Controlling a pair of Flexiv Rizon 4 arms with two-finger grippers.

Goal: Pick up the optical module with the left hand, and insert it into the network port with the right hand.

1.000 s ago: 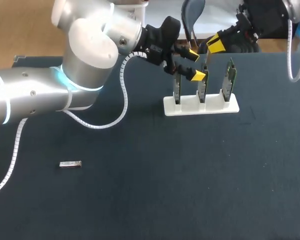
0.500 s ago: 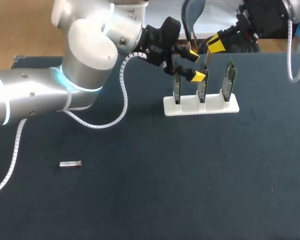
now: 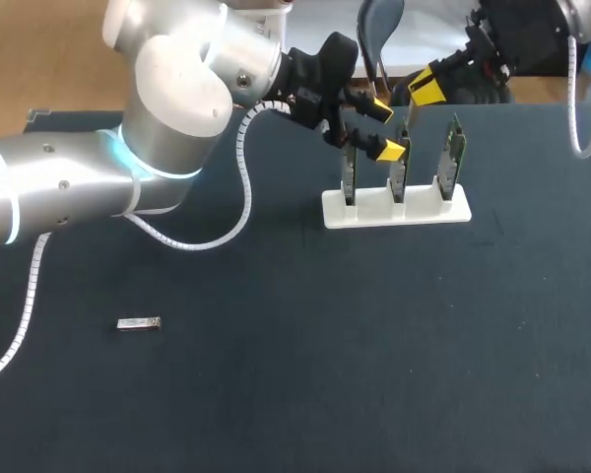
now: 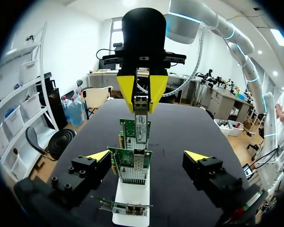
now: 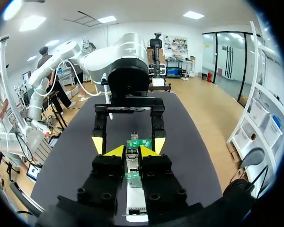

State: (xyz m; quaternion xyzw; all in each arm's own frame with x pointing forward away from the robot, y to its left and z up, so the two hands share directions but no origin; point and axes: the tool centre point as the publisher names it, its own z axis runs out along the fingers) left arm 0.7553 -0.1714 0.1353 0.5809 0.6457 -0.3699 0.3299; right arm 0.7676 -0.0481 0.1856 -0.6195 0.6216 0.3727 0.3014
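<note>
My right gripper (image 5: 132,151) is shut on a small silver optical module (image 4: 141,108), which hangs upright over the middle of three green network cards (image 4: 130,165). The cards stand in a white stand (image 3: 396,209) at the table's far side. From the head view the right gripper (image 3: 426,89) is above and behind the stand. My left gripper (image 3: 382,129) is open at the stand's left end, its fingers (image 4: 99,157) straddling the row of cards with nothing between them. A second silver module (image 3: 138,323) lies flat on the dark table (image 3: 374,355), near the left.
My big left arm (image 3: 167,108) crosses the table's far left part, and its white cable (image 3: 241,212) droops to the surface. The stand sits close to the table's far edge.
</note>
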